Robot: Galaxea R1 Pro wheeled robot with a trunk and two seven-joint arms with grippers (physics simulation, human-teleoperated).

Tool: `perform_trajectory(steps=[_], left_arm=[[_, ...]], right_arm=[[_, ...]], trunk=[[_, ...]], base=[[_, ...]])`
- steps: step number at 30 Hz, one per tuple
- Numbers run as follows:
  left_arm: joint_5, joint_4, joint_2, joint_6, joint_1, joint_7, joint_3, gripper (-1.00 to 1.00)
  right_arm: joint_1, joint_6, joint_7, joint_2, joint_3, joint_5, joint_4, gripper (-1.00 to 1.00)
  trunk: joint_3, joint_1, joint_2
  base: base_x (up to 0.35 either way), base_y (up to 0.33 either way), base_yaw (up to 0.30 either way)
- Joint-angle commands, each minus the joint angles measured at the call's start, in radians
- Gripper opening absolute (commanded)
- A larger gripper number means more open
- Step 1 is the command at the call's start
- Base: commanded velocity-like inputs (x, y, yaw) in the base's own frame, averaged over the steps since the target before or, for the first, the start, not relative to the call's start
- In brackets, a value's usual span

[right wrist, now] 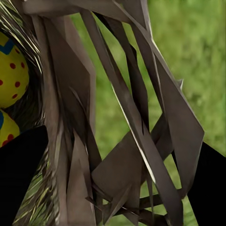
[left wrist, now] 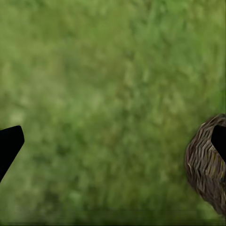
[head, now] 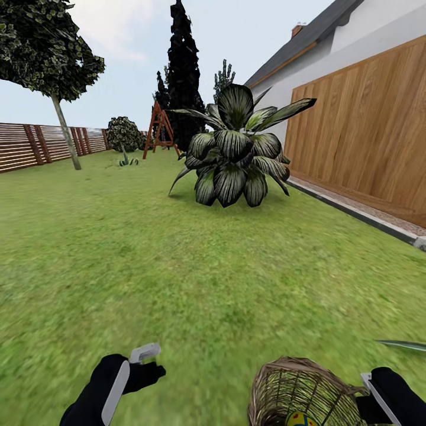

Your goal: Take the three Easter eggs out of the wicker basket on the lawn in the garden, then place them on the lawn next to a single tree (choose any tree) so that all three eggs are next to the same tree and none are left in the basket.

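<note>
Right gripper (head: pixel 378 395): at the rim of the wicker basket (head: pixel 299 390), on the side away from the left arm. In the right wrist view its dark fingers (right wrist: pixel 19 183) straddle the woven rim; it appears to be gripping the basket wall, though actual contact can't be confirmed.

Left gripper (head: pixel 137 367): spread apart, empty, over bare lawn (head: pixel 177 266), well apart from the basket.

Basket stands upright, mouth up, so eggs must come out from above. The right arm is nearer.

Easter eggs (right wrist: pixel 12 70) counted: two in the right wrist view (yellow, red dots), inside the basket; a third cannot be told.

Thin-trunked tree (head: pixel 65 136) far off by the fence (head: pixel 23 148); broad-leaved shrub (head: pixel 236 154) nearer.
</note>
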Motion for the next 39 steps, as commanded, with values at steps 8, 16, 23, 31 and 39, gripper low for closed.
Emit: perform_trajectory(steps=[8,16,23,31,39], left_arm=[[0.007,0.001,-0.001,0.005,-0.001,0.003,0.002,1.00],[0.002,-0.024,0.022,0.009,0.006,0.006,0.000,1.00],[0.002,-0.062,0.037,0.013,0.006,0.005,0.002,1.00],[0.003,-0.084,0.034,0.016,0.006,0.005,0.002,1.00],[0.003,-0.082,0.032,0.016,0.006,0.005,0.002,1.00]], right_arm=[[0.001,0.003,0.015,0.000,0.006,-0.019,-0.004,-1.00],[-0.024,0.005,0.012,-0.024,-0.017,-0.001,-0.039,-1.00],[-0.067,0.007,0.011,-0.046,-0.014,0.046,-0.075,-1.00],[-0.067,0.012,0.008,-0.043,-0.012,-0.014,-0.075,-1.00],[-0.067,0.013,0.008,-0.038,-0.010,-0.014,-0.075,-1.00]], trunk=[[-0.001,0.000,0.000],[-0.001,0.000,0.000],[-0.001,0.000,0.000],[-0.002,0.000,0.000],[-0.002,0.000,0.000]], base=[[0.000,0.000,0.000],[0.000,0.000,0.000],[0.000,0.000,0.000],[0.000,0.000,0.198],[0.000,0.000,0.296]])
